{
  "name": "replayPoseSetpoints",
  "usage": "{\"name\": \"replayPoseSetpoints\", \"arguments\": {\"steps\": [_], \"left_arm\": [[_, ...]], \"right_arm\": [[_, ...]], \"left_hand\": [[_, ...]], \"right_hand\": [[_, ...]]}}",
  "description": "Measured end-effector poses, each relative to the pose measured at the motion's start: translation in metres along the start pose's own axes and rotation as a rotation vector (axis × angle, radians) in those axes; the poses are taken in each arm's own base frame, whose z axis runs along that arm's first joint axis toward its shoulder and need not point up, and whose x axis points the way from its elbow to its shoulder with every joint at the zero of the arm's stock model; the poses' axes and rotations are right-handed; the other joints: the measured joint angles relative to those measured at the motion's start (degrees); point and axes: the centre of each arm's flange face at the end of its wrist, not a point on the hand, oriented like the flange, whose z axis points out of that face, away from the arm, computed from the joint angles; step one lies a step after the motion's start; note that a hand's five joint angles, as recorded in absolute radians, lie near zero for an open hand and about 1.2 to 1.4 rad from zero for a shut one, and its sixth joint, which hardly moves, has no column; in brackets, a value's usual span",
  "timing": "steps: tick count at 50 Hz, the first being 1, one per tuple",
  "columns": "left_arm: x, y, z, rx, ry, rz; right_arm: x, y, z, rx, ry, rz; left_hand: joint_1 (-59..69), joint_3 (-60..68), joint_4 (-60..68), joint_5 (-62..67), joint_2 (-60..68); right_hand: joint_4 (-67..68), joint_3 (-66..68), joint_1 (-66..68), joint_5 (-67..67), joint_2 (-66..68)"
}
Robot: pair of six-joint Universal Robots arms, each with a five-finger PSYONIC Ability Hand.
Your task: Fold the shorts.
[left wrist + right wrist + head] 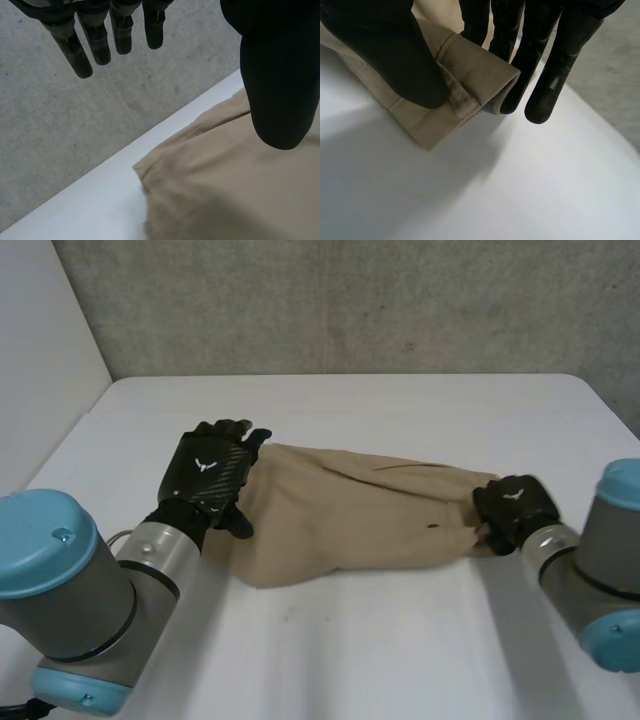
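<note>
Tan shorts lie folded lengthwise across the middle of the white table. My left hand hovers over their left end with fingers straight and spread, the thumb above the cloth, holding nothing. At the right end my right hand pinches the thick hemmed edge of the shorts between thumb and fingers, with that end lifted slightly off the table.
A grey wall runs behind the table's far edge. Bare tabletop stretches in front of the shorts and beyond them.
</note>
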Motion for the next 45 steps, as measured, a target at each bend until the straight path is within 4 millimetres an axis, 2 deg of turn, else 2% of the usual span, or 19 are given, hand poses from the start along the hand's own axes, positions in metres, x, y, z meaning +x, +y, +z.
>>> {"name": "replayPoseSetpoints", "arguments": {"steps": [1,2,3,7,12,15,19,23,24,25,27,28,29,31,32,35,38,42,45], "left_arm": [[-0.001,-0.001,-0.001,0.003,-0.002,0.001],[-0.001,-0.001,-0.001,0.003,-0.002,0.001],[-0.001,-0.002,-0.001,0.005,-0.003,0.001],[-0.002,-0.005,-0.002,0.011,-0.005,0.002],[-0.002,-0.008,-0.003,0.019,-0.006,0.002],[-0.002,-0.01,-0.003,0.024,-0.007,0.001],[-0.002,-0.013,-0.002,0.036,-0.009,-0.001],[-0.002,-0.018,-0.001,0.052,-0.012,-0.009],[-0.003,-0.019,0.0,0.054,-0.012,-0.011],[-0.003,-0.021,0.0,0.06,-0.013,-0.017],[-0.003,-0.023,0.001,0.067,-0.015,-0.024],[-0.003,-0.023,0.001,0.067,-0.015,-0.024],[-0.004,-0.025,0.001,0.075,-0.017,-0.034],[-0.005,-0.028,0.002,0.083,-0.019,-0.042],[-0.005,-0.029,0.003,0.086,-0.02,-0.046],[-0.006,-0.033,0.005,0.101,-0.024,-0.058],[-0.007,-0.039,0.009,0.119,-0.027,-0.065],[-0.007,-0.047,0.014,0.143,-0.024,-0.069],[0.001,-0.053,0.02,0.156,0.0,-0.07]], "right_arm": [[0.015,-0.003,-0.003,0.001,0.042,-0.023],[0.015,-0.003,-0.003,0.001,0.042,-0.023],[0.032,-0.005,-0.006,-0.002,0.09,-0.061],[0.075,-0.003,-0.014,-0.041,0.206,-0.191],[0.093,-0.006,-0.018,-0.059,0.252,-0.36],[0.084,-0.018,-0.018,-0.019,0.234,-0.44],[0.044,-0.051,-0.021,0.128,0.156,-0.564],[-0.019,-0.081,-0.035,0.334,0.001,-0.64],[-0.025,-0.083,-0.037,0.352,-0.017,-0.646],[-0.055,-0.086,-0.044,0.421,-0.105,-0.673],[-0.081,-0.086,-0.052,0.476,-0.185,-0.697],[-0.081,-0.086,-0.052,0.476,-0.185,-0.697],[-0.113,-0.082,-0.061,0.528,-0.288,-0.727],[-0.128,-0.077,-0.066,0.544,-0.336,-0.739],[-0.136,-0.074,-0.068,0.548,-0.363,-0.739],[-0.145,-0.07,-0.071,0.54,-0.394,-0.716],[-0.134,-0.076,-0.068,0.507,-0.378,-0.571],[-0.095,-0.093,-0.061,0.464,-0.311,-0.292],[-0.051,-0.106,-0.056,0.435,-0.248,0.002]], "left_hand": [[0.0,0.0,0.0,0.0,0.0],[0.0,0.0,0.0,0.0,0.0],[0.0,0.0,0.0,0.0,0.0],[0.0,0.0,0.0,0.0,0.0],[0.0,-0.01,-0.01,0.0,-0.07],[0.0,-0.01,-0.01,0.0,-0.11],[0.0,-0.01,0.0,0.0,-0.11],[0.0,-0.01,0.0,0.0,-0.11],[0.0,-0.01,0.0,0.0,-0.11],[0.0,-0.01,0.0,0.0,-0.11],[0.0,-0.01,0.0,0.0,-0.11],[0.0,-0.01,0.0,0.0,-0.11],[0.0,-0.01,0.0,0.0,-0.11],[0.0,-0.01,0.0,0.0,-0.11],[0.0,-0.01,0.0,0.0,-0.11],[0.0,-0.01,0.0,0.0,-0.11],[0.0,-0.01,0.0,0.0,-0.11],[0.0,-0.01,-0.01,0.0,-0.11],[-0.01,-0.01,0.0,0.0,-0.11]], "right_hand": [[0.24,0.04,1.07,0.01,0.0],[0.24,0.04,1.07,0.01,0.0],[0.25,0.04,1.77,0.2,0.0],[0.25,0.04,2.23,0.96,0.0],[0.26,0.33,2.81,1.12,0.0],[0.26,0.35,3.25,1.11,0.0],[0.27,1.22,3.35,1.44,0.0],[0.27,2.2,3.35,1.47,0.0],[0.27,2.2,3.35,1.47,0.0],[0.27,2.37,3.35,1.47,0.0],[0.27,2.42,3.35,1.47,0.0],[0.27,2.42,3.35,1.47,0.0],[-6.75,-4.72,0.72,-3.76,-6.47],[-11.86,-9.85,-4.58,-8.4,-11.19],[-23.94,-22.78,-16.59,-20.2,-24.58],[-46.61,-44.48,-34.82,-42.99,-46.14],[-53.71,-52.21,-39.09,-50.57,-52.6],[-54.86,-53.89,-40.41,-51.31,-54.65],[-54.86,-53.91,-40.41,-51.47,-54.77]]}}
